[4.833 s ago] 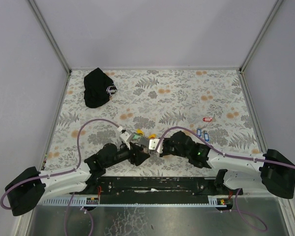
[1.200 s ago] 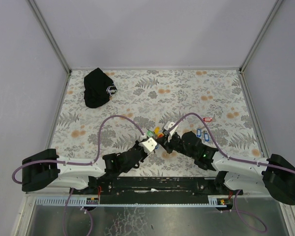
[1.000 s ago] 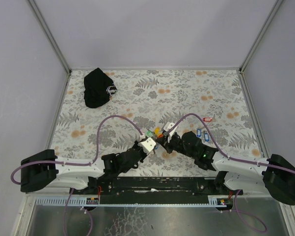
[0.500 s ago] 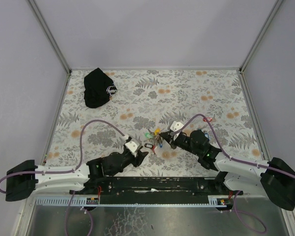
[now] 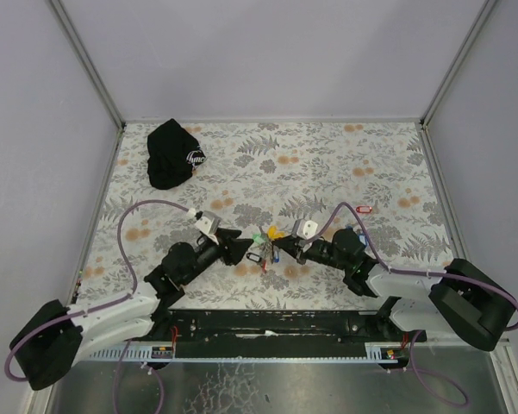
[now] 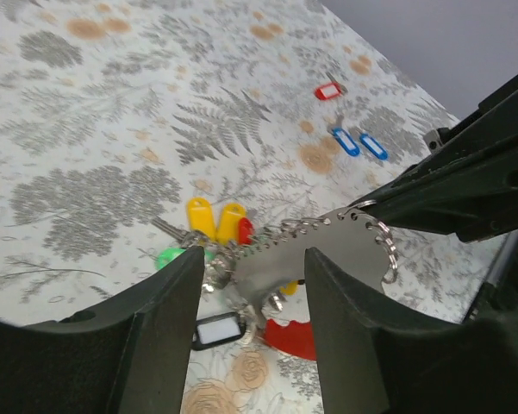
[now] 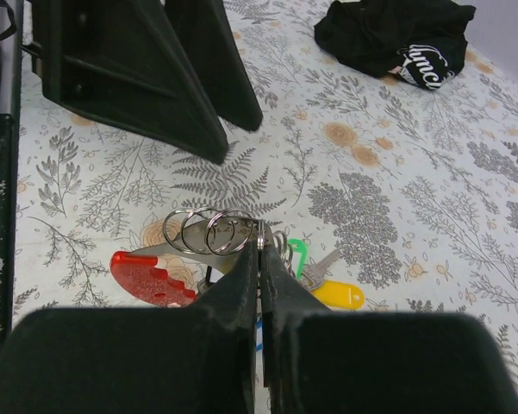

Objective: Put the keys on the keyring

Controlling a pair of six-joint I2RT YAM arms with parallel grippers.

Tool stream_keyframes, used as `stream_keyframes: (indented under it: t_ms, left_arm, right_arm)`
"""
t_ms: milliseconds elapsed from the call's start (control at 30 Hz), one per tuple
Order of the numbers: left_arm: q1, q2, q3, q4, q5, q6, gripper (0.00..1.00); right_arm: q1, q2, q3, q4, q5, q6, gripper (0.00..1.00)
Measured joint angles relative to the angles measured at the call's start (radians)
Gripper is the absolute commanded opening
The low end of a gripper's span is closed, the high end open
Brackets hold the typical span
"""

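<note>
My right gripper [image 7: 260, 235] pinches the keyring [image 7: 209, 231], with the keys [image 6: 214, 220] bunched beside it. My left gripper [image 6: 252, 259], clamped a few seconds ago, now stands spread and empty, drawn back leftward.

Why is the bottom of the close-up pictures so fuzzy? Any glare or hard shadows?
Left wrist view: the left gripper's fingers, close to the lens, look soft; the keys beyond are sharp. Right wrist view: the right gripper's fingers are a dark blur, the keyring crisp with small glints. Top external view: even, soft light, only faint shadows on the table.
</note>
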Motion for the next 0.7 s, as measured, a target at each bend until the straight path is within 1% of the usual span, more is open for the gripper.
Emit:
stream_keyframes:
  t_ms: [167,333,533,700]
  left_arm:
    - [0.022,0.163,0.043,0.105,0.103,-0.047,0.54]
    - [0.032,0.228,0.07,0.209,0.168,-0.09,0.58]
    - [0.037,0.247,0.097,0.226,0.223,-0.103,0.59]
    - [0.037,0.263,0.117,0.219,0.264,-0.101,0.6]
  right_arm:
    - [0.0,0.014,0.0,0.02,-0.027,0.0,0.0]
    - [0.0,0.006,0.006,-0.005,-0.048,0.0,0.0]
    - [0.0,-0.034,0.057,-0.152,-0.055,-0.006,0.0]
    - [0.0,-0.058,0.131,-0.327,-0.066,-0.01,0.0]
